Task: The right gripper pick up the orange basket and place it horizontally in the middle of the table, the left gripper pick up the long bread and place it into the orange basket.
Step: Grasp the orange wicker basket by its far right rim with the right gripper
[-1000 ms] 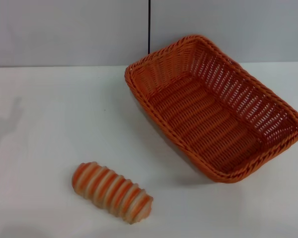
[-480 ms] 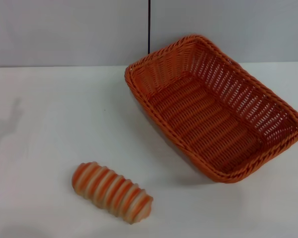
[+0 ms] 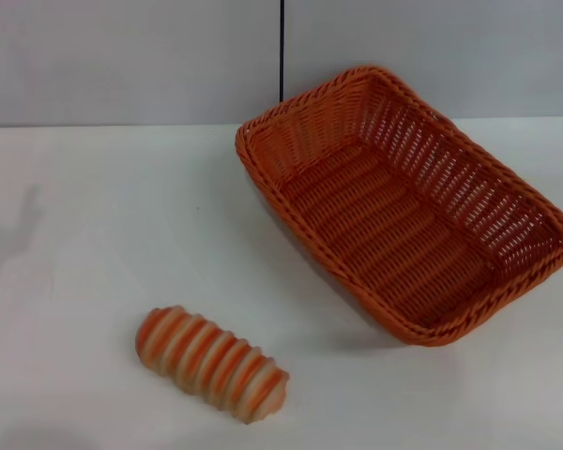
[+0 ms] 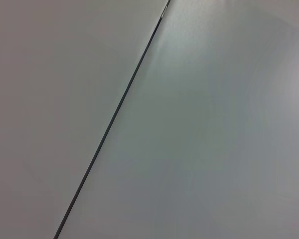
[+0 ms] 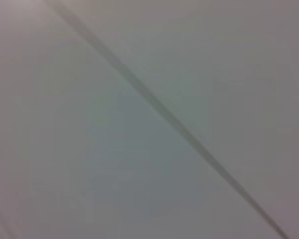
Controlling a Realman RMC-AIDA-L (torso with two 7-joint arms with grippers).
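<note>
The orange basket (image 3: 403, 202) lies on the white table (image 3: 103, 225) at the right, turned diagonally, its long side running from the back middle toward the front right. It is empty. The long bread (image 3: 211, 363), a ridged orange and cream striped loaf, lies on the table near the front, left of centre, well apart from the basket. Neither gripper shows in the head view. Both wrist views show only a plain grey surface crossed by a dark seam.
A grey wall (image 3: 122, 56) with a dark vertical seam (image 3: 281, 47) stands behind the table. Bare tabletop stretches across the left side and between the bread and the basket.
</note>
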